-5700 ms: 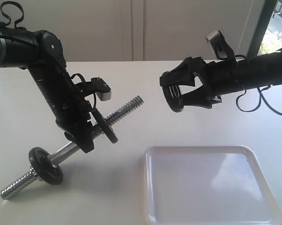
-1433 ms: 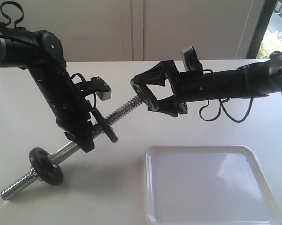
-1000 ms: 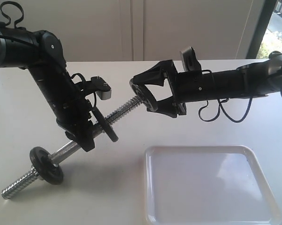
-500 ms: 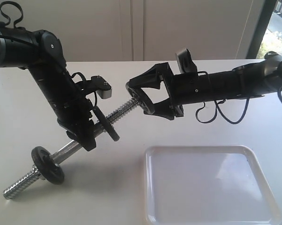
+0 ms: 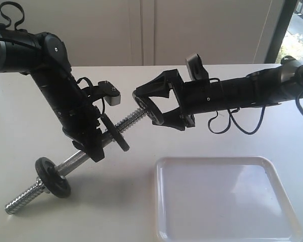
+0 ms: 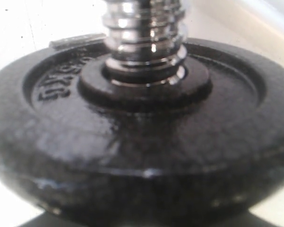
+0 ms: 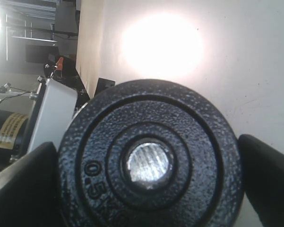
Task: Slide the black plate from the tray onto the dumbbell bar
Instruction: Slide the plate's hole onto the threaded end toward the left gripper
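The black plate point(image 5: 142, 107) stands on edge between the fingers of my right gripper point(image 5: 145, 107), which is shut on its rim. It sits at the raised threaded tip of the dumbbell bar point(image 5: 75, 160). In the right wrist view the plate point(image 7: 193, 142) fills the frame, and the bar's end face point(image 7: 149, 163) shows inside its centre hole. My left gripper point(image 5: 95, 143) is shut on the bar's smooth middle and holds it tilted. The bar carries two more black discs point(image 5: 115, 132) point(image 5: 53, 176); one of these discs point(image 6: 146, 132) fills the left wrist view. The white tray point(image 5: 222, 199) is empty.
The bar's lower threaded end point(image 5: 20, 200) rests on the white table point(image 5: 141, 171) at the front left. The tray lies at the front right, below my right arm point(image 5: 242, 93). A wall point(image 5: 141, 30) and a window frame point(image 5: 280, 30) stand behind the table.
My right gripper has moved left with the black plate, from well clear of the bar to its threaded tip. The bar has shifted slightly in the left gripper.
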Motion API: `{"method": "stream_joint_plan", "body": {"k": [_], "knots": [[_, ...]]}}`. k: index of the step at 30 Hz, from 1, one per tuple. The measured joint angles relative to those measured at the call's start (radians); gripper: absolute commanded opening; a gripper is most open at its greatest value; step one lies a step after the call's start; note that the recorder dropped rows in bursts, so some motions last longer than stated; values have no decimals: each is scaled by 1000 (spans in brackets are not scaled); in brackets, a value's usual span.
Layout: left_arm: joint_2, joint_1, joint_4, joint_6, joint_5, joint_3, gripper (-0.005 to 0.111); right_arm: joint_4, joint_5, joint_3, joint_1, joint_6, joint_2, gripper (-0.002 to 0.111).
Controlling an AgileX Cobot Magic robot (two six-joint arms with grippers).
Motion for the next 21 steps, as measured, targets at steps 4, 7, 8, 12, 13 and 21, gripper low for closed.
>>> {"method": "stream_joint_plan", "body": {"k": [4, 7, 8, 12, 13, 21], "knots": [[0, 0, -8, 0, -6, 0, 0, 0, -9, 0, 22, 0, 0, 0], [0, 0, -10, 0, -6, 0, 0, -2, -21, 0, 45, 0, 4, 0], [0, 0, -10, 0, -6, 0, 0, -2, -24, 0, 50, -2, 4, 0], [-2, 0, -11, 0, -6, 0, 0, -6, -34, 0, 72, -9, 4, 0], [-2, 0, -11, 0, -6, 0, 0, -8, -37, 0, 79, -11, 4, 0], [-2, 0, -13, 2, -4, 0, 0, -9, -49, 0, 111, -13, 8, 0]]}}
